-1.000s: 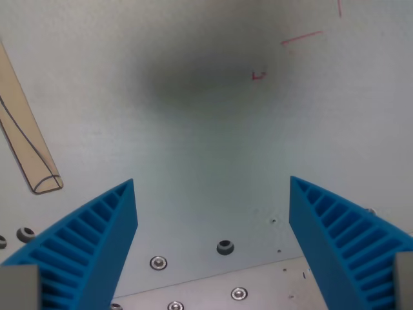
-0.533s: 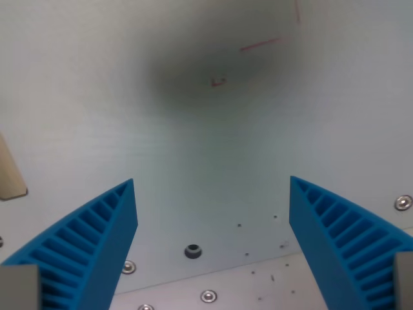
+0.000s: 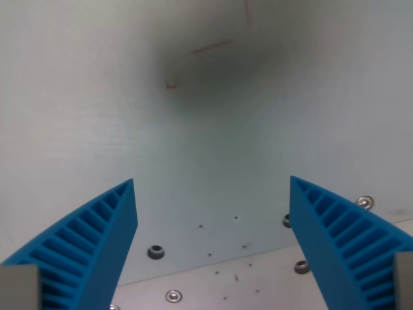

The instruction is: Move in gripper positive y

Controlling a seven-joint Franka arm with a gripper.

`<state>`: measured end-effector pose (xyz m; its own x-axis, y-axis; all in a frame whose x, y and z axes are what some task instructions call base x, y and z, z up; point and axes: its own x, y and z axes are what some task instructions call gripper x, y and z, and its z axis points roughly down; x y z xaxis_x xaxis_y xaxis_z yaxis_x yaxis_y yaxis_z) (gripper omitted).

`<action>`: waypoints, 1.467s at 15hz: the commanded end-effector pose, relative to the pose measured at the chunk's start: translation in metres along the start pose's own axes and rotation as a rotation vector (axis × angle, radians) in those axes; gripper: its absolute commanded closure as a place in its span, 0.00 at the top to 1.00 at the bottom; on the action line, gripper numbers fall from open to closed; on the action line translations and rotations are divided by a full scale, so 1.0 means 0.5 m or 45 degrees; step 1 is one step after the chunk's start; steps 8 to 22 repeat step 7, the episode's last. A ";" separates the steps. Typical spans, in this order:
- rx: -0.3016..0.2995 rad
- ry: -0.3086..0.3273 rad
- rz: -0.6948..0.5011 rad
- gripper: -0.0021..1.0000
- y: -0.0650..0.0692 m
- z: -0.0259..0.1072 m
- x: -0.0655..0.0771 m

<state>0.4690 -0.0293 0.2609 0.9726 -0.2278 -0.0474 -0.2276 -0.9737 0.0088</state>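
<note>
My gripper is open and empty. Its two blue ribbed fingers stand wide apart at the bottom left and bottom right of the wrist view. Below them lies a pale grey-white surface. Nothing is between the fingers. A dark soft shadow falls on the surface at the top middle.
Thin red pen marks cross the surface near the top. A plate edge with several screws and a dark hole runs along the bottom between the fingers. More screws sit at the right.
The whole scene has shifted to the wrist view's left, so the camera has moved. The tan wooden strip at the left has slid out of view. The fingers stay equally open.
</note>
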 end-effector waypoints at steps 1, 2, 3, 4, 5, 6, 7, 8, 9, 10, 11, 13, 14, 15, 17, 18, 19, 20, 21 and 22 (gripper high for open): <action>0.003 0.050 -0.020 1.00 0.033 -0.010 -0.022; 0.003 0.050 -0.020 1.00 0.043 -0.010 -0.022; 0.003 0.050 -0.020 1.00 0.053 -0.010 -0.021; 0.003 0.050 -0.020 1.00 0.063 -0.010 -0.021; 0.003 0.050 -0.020 1.00 0.073 -0.010 -0.021; 0.003 0.050 -0.020 1.00 0.083 -0.009 -0.021; 0.003 0.050 -0.020 1.00 0.093 -0.009 -0.021; 0.003 0.050 -0.020 1.00 0.093 -0.009 -0.021; 0.003 0.050 -0.020 1.00 0.093 -0.009 -0.021; 0.003 0.050 -0.020 1.00 0.093 -0.009 -0.021; 0.003 0.050 -0.020 1.00 0.093 -0.009 -0.021; 0.003 0.050 -0.020 1.00 0.093 -0.009 -0.021; 0.003 0.050 -0.020 1.00 0.093 -0.009 -0.021; 0.003 0.050 -0.020 1.00 0.093 -0.009 -0.021; 0.003 0.050 -0.020 1.00 0.093 -0.009 -0.021; 0.003 0.050 -0.020 1.00 0.093 -0.009 -0.021; 0.003 0.050 -0.020 1.00 0.093 -0.009 -0.021; 0.003 0.050 -0.020 1.00 0.093 -0.009 -0.021; 0.003 0.050 -0.020 1.00 0.093 -0.009 -0.021; 0.003 0.050 -0.020 1.00 0.093 -0.009 -0.021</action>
